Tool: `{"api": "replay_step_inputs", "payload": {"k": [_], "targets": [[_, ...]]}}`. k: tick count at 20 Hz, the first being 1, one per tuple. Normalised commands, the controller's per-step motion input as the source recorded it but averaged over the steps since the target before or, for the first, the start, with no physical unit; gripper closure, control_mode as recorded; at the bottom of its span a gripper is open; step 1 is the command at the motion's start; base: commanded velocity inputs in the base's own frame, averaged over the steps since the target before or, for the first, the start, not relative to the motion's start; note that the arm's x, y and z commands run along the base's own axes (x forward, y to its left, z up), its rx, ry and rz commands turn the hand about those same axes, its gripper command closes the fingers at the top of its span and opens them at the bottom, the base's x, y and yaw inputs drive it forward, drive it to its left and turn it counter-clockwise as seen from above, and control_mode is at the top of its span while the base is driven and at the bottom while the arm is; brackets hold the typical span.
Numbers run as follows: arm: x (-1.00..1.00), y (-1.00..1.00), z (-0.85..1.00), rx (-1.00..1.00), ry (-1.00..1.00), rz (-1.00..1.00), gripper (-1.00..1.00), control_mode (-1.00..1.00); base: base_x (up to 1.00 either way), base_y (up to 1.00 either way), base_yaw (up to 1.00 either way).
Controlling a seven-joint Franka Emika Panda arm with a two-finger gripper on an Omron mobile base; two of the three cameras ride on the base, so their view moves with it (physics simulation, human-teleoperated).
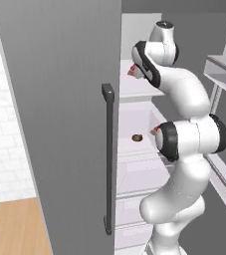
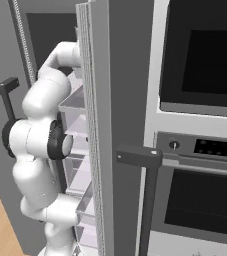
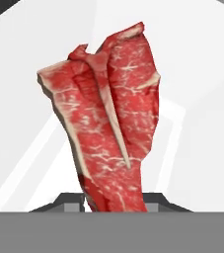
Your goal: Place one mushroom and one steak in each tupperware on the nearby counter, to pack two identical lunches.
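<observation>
White fridge shelves surround the arm, which reaches in past the open grey door; on the hand view a steak stands just ahead of the end effector, whose dark fingers flank its near end and look closed on it, though the contact itself is hidden. It will likely handle as a soft, floppy, slick slab of modest weight, best pinched across its narrow near end. Its long axis points away from the hand, the broad fat-edged end farthest, and a mushroom lies on a lower shelf.
</observation>
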Motion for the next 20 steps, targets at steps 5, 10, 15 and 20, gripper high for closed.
{"api": "replay_step_inputs", "payload": {"k": [5, 10, 15, 20], "targets": [[-0.84, 0.04, -0.01, 0.01, -0.6, -0.19, 1.0, -1.0, 0.0, 0.0, 0.0], [-1.0, 0.0, 0.01, 0.13, -0.7, -0.11, 1.0, -1.0, 0.0, 0.0, 0.0], [-1.0, 0.0, 0.4, 0.21, -0.58, -0.08, 1.0, -1.0, 0.0, 0.0, 0.0], [-1.0, 0.02, 0.75, 0.05, -0.36, -0.05, 1.0, -1.0, 0.0, 0.0, 0.0]]}}
